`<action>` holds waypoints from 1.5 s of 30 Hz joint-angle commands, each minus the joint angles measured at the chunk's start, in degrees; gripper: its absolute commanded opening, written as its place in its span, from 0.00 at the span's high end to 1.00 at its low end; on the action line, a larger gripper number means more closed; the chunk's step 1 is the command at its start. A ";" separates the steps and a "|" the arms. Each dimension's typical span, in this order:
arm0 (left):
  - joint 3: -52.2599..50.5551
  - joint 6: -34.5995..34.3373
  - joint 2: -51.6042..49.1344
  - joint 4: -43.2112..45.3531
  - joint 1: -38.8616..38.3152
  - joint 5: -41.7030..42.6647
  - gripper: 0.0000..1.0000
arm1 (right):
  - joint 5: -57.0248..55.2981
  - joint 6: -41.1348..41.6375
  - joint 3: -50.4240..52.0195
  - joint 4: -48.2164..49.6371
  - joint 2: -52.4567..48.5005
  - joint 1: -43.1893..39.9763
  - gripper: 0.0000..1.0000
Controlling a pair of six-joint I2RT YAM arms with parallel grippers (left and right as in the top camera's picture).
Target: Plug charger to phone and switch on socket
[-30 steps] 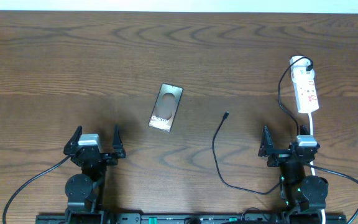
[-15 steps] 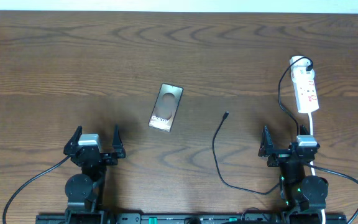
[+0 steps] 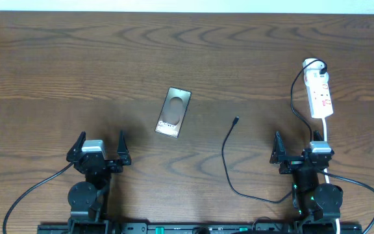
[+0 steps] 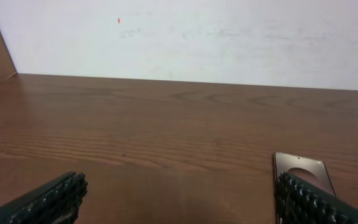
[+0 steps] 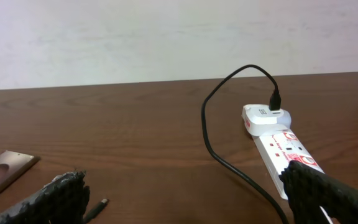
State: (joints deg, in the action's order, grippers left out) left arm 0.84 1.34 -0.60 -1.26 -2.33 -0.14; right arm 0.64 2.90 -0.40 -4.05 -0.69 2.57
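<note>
The phone lies flat at mid-table, bronze face up with "Galaxy" lettering; its top shows in the left wrist view and its corner in the right wrist view. The charger cable curls across the table, its connector tip loose right of the phone; the tip also shows in the right wrist view. The white socket lies at the far right with a plug at its far end. My left gripper and right gripper are open, empty, near the front edge.
Thick black cables run from both grippers outward to the front edge. A white wall stands behind the table's far edge. The socket's white cord runs toward the right arm's base.
</note>
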 commanded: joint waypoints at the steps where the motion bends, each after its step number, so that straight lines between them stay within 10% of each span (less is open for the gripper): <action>1: -0.61 0.35 0.00 -2.80 0.28 -0.76 0.02 | 0.33 -0.61 0.11 -0.20 0.31 0.85 0.01; 45: 6.36 -8.37 -3.72 -7.96 0.28 5.38 0.02 | 0.33 -0.61 0.11 -0.20 0.31 0.85 0.01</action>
State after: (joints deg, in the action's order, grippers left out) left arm 3.99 -4.97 -2.26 -8.05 -2.33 3.07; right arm 0.64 2.90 -0.40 -4.05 -0.69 2.57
